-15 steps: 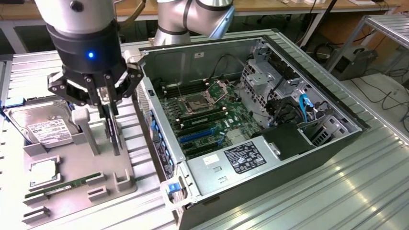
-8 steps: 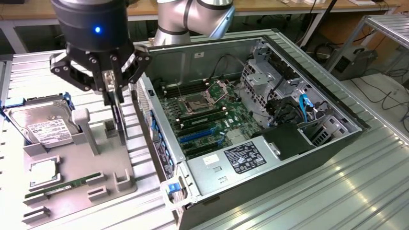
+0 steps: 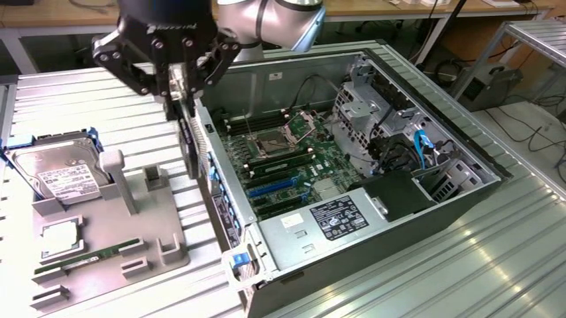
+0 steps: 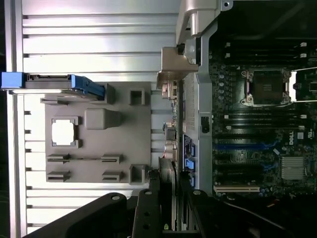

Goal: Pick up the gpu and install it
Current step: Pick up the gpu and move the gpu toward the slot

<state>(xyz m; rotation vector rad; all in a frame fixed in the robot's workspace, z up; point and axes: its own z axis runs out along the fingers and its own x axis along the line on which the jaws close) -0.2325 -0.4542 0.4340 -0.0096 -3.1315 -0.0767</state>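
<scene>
- Above the gap between the grey fixture (image 3: 132, 232) (image 4: 129, 144) and the computer case (image 3: 442, 119) (image 4: 198, 74), the black end effector (image 3: 183, 89) (image 4: 168, 186) is clenched on the gpu (image 3: 189, 142) (image 4: 168, 134).
- The gpu is a thin, flat black card. It hangs on edge, long side down, lifted off the counter (image 3: 442, 265) (image 4: 99, 39). In the wrist view it appears edge-on, with its pale metal bracket at the far end.
- The card sits just beside the case's perforated rear wall, on the outer side. Whether the two touch cannot be told.
- The case is a sheet-metal box lying on its side with the panel off. Its walls are straight and thin-edged, and its inner floor is mostly covered by the motherboard.
- The motherboard (image 3: 292, 165) (image 4: 257, 129) is dark green and densely studded. It carries a square metal processor socket (image 3: 265, 140) (image 4: 267, 87) and long blue slots (image 3: 270, 187) (image 4: 242, 145), and the space directly above the slots is unobstructed.
- The fixture is matte moulded grey with blocky posts and shallow pockets. It holds a silver hard drive (image 3: 57, 172) (image 4: 49, 82) with a white label, a square chip (image 3: 57, 237) (image 4: 63, 133) and a narrow green memory stick (image 3: 89, 255) (image 4: 81, 158).
- The counter is ribbed, shiny aluminium, with bare room on the exterior view's right of the case.
</scene>
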